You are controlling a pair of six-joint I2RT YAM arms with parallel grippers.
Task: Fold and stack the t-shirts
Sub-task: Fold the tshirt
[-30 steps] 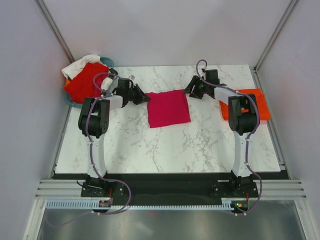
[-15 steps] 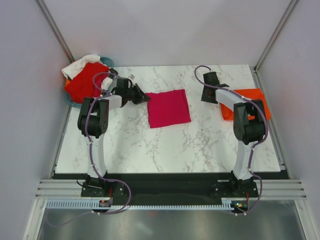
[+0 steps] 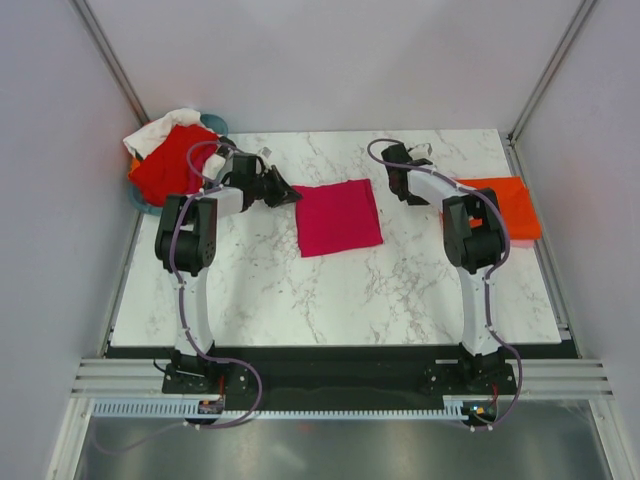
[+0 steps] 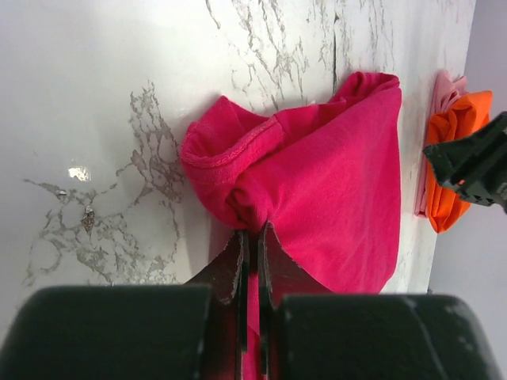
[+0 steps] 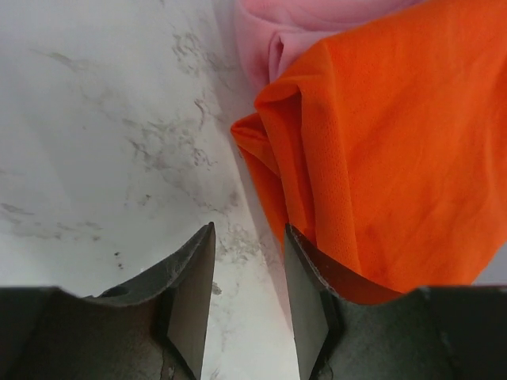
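A folded magenta-pink t-shirt (image 3: 338, 216) lies at the table's middle. My left gripper (image 3: 290, 196) is shut on its far-left corner, and in the left wrist view the cloth (image 4: 317, 182) bunches up at my fingertips (image 4: 253, 231). A folded bright orange t-shirt (image 3: 500, 203) lies at the right edge on a pale pink one (image 5: 277, 39). My right gripper (image 3: 402, 187) is open and empty between the two shirts, its fingers (image 5: 299, 253) beside the orange shirt's corner (image 5: 380, 134). Red and white t-shirts (image 3: 168, 160) sit heaped in the basket.
A teal basket (image 3: 216, 126) stands at the back left corner. Grey walls and metal posts enclose the marble table (image 3: 330, 290). The arm bases sit on a black strip at the near edge.
My right gripper moved away from the magenta shirt's right corner, swung right toward the orange shirt, then came back left, and is open. The left gripper stays put on the magenta shirt.
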